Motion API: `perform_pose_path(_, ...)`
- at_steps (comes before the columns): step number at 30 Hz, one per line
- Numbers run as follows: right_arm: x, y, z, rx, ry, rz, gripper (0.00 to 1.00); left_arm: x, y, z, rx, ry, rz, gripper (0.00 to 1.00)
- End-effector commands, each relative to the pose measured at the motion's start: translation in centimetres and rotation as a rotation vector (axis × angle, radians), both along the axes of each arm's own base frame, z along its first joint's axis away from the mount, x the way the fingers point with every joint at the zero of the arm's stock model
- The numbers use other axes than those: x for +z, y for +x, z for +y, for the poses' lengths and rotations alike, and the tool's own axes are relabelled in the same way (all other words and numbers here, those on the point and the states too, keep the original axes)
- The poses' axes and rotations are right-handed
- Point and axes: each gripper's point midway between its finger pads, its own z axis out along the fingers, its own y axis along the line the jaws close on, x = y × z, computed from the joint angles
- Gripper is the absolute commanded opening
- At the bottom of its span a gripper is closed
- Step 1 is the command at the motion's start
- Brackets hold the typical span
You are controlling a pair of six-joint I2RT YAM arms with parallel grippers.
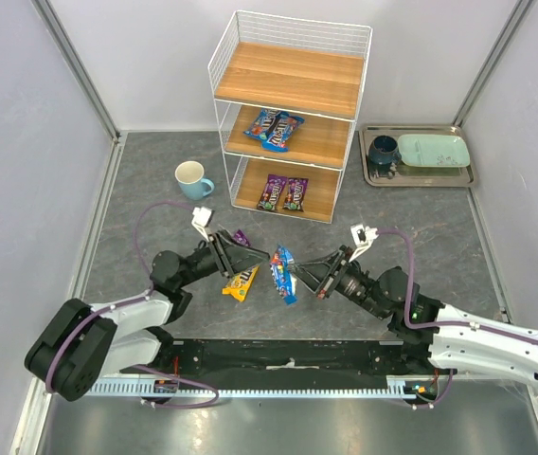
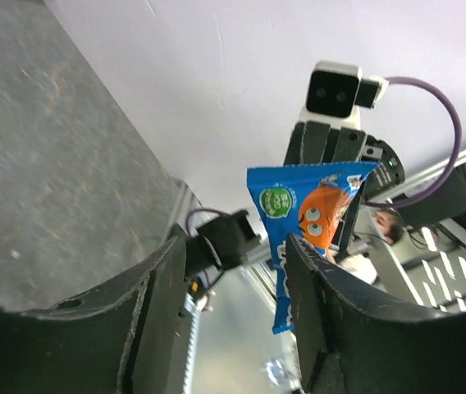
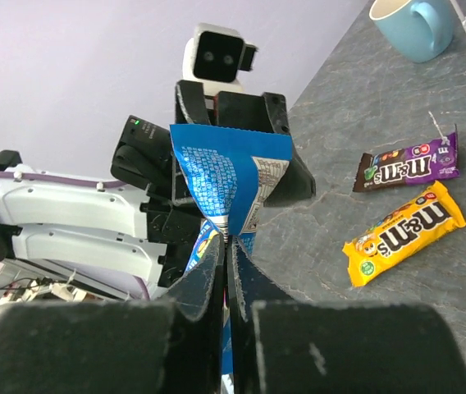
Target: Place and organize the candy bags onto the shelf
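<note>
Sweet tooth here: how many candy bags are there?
7: two blue on the shelf's middle board, two dark on its bottom board, purple and yellow on the table, a blue one in the right fingers.

Your top external view looks down from above and behind the arm bases, over the whole table to the shelf at the far side. Your left wrist view sits close behind the left gripper, low and tilted, facing the right arm's wrist camera. Your right wrist view, equally close behind the right gripper, faces the left arm's wrist camera. All three share the blue candy bag between the arms; top and right wrist also share the mug and yellow candy bag.
</note>
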Motion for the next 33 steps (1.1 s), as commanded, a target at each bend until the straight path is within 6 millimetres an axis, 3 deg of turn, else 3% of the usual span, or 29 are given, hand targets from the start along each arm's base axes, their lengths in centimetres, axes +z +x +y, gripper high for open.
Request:
perform_pose_path(1,2.1,-0.8,-0.3,0.036,0.107,-0.025,0.06,6.5,-4.8,-0.1,-0.123,-0.218,-0.235,0.58)
perform_pose_path(9,1.9,-1.0,-0.8,0.036,0.102,-0.024,0.06,8.9,-7.1,-1.6,-0.192,-0.281,-0.285,0.49)
perform_pose_path(22,1.6,-0.9,-2.6,-0.013,0.075,-0.016,0.06,10.3,-7.7,-0.4,-0.153,-0.336,-0.309,0.45)
perform_pose_path(33,1.8,-1.6,-0.4,0.074,0.104,-0.015,0.06,11.2,-7.5,-0.8,-0.171,-0.344,-0.320,0.45)
